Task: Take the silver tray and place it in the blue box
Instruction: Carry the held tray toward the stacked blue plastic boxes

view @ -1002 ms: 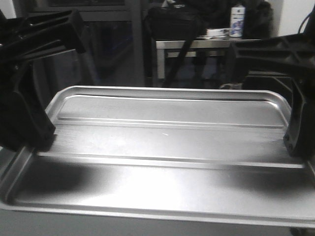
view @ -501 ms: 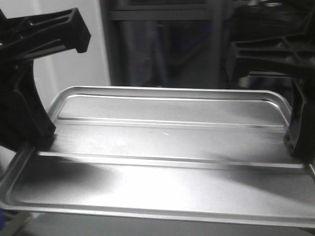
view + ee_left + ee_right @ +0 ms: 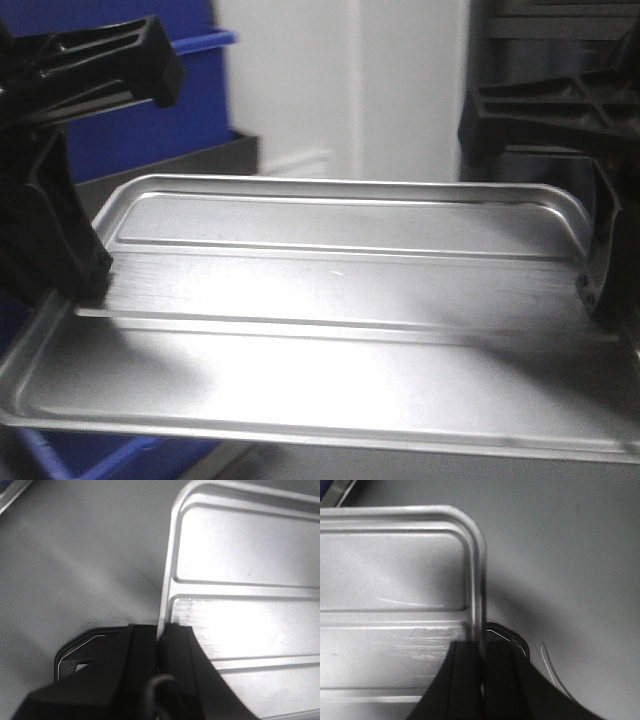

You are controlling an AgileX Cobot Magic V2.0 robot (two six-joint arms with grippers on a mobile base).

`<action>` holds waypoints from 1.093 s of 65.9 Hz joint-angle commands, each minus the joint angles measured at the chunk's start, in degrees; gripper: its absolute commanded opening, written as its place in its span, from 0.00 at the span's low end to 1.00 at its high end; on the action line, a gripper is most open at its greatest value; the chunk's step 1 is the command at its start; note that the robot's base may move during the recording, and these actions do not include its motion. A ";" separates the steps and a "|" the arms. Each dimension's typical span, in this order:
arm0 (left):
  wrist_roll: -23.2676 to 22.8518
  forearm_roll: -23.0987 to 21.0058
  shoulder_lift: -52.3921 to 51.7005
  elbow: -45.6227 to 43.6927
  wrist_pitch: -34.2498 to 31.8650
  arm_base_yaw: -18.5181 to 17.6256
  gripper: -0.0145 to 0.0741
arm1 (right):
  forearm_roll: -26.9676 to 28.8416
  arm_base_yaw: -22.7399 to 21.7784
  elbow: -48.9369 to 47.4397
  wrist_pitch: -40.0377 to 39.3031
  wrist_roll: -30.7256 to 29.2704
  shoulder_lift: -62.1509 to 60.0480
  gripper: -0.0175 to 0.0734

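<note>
Wrist views: silver tray (image 3: 250, 580) is clamped at opposite rims by left gripper (image 3: 161, 632) and right gripper (image 3: 482, 649); carrying step judged in hand; lowering into blue box (image 3: 197, 122) is required next.

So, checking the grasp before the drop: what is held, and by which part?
The silver tray, by both: the left gripper is shut on its left end rim, the right gripper on its right end rim.
</note>
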 commanded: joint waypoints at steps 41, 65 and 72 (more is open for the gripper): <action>-0.71 3.80 -1.40 -1.36 4.74 0.16 0.05 | -4.62 -0.39 -1.08 7.19 -0.03 -1.34 0.25; -0.71 3.80 -1.40 -1.36 4.74 0.16 0.05 | -4.62 -0.39 -1.08 7.19 -0.03 -1.34 0.25; -0.71 3.80 -1.40 -1.36 4.74 0.16 0.05 | -4.62 -0.39 -1.08 7.19 -0.03 -1.34 0.25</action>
